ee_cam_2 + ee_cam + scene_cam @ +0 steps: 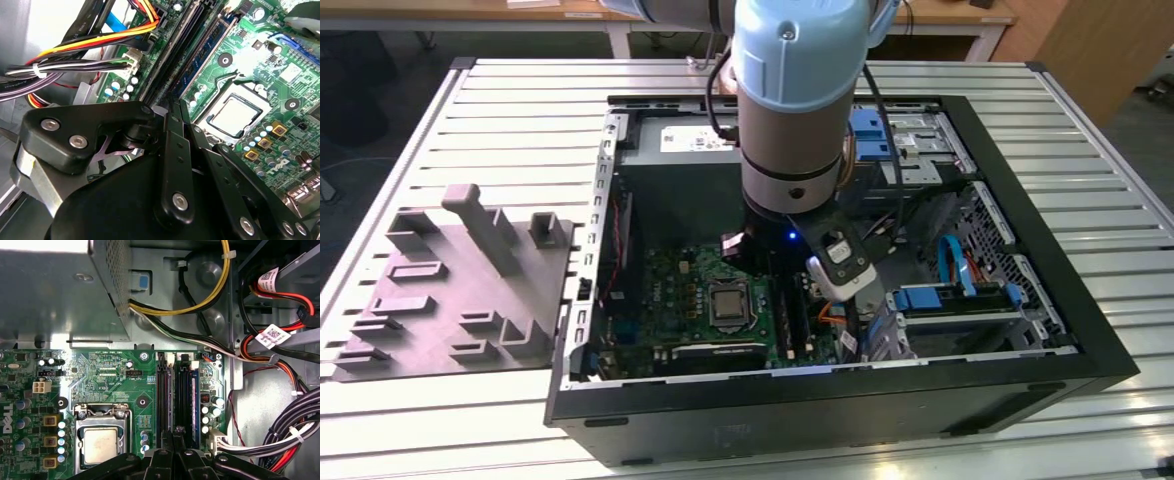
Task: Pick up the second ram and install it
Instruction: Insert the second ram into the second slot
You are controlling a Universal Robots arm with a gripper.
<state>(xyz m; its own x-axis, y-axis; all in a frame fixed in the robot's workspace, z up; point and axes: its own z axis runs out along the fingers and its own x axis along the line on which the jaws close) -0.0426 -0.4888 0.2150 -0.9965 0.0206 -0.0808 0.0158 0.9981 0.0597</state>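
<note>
My gripper [774, 268] hangs inside the open computer case [1067, 330], low over the green motherboard [680, 290]. In both wrist views its black fingers meet, shut, directly above the long memory slots [163, 390] [172, 60] beside the processor socket [100, 445] [235, 115]. The fingertips [168, 439] line up with the black slots, and a blue ram stick [196, 395] lies just beyond. A dark, thin ram stick [183, 390] seems to stand in one slot. I cannot tell whether a stick is between the fingertips.
A grey holder block [454, 290] with empty-looking recesses lies on the slatted table at the exterior view's left. Bundled cables [280, 440] [75, 55] crowd the slots' far side. A metal power supply box [55, 295] and blue drive bays [947, 295] fill the case.
</note>
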